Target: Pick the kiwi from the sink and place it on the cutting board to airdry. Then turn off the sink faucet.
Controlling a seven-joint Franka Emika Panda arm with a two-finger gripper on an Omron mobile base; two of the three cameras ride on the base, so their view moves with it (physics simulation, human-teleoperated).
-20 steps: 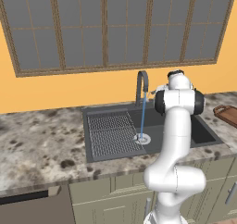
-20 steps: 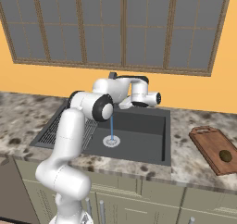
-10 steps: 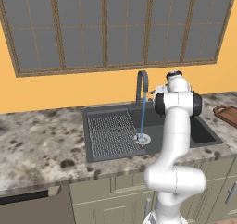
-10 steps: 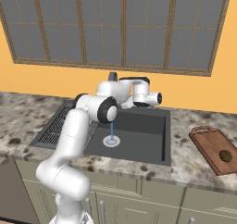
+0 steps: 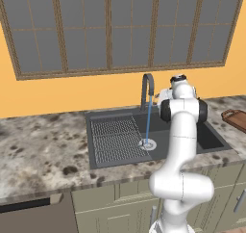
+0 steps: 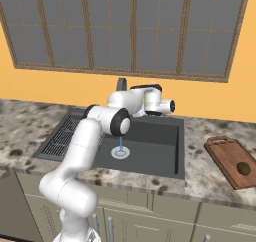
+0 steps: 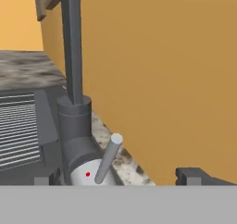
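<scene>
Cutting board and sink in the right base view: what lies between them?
Only bare speckled countertop lies between the sink and the cutting board, seen in the right base view. The kiwi sits on the board itself, not in that stretch.

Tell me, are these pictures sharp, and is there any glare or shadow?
Left base view: flat even light, no glare, the water stream crisp. Right base view: the kiwi small but clear on the cutting board. Hand view: the faucet looms close with soft edges.

matt grey metal sink faucet [image 7: 72,56], speckled stone counter [image 5: 38,150], wooden cutting board [image 6: 231,161]
</scene>
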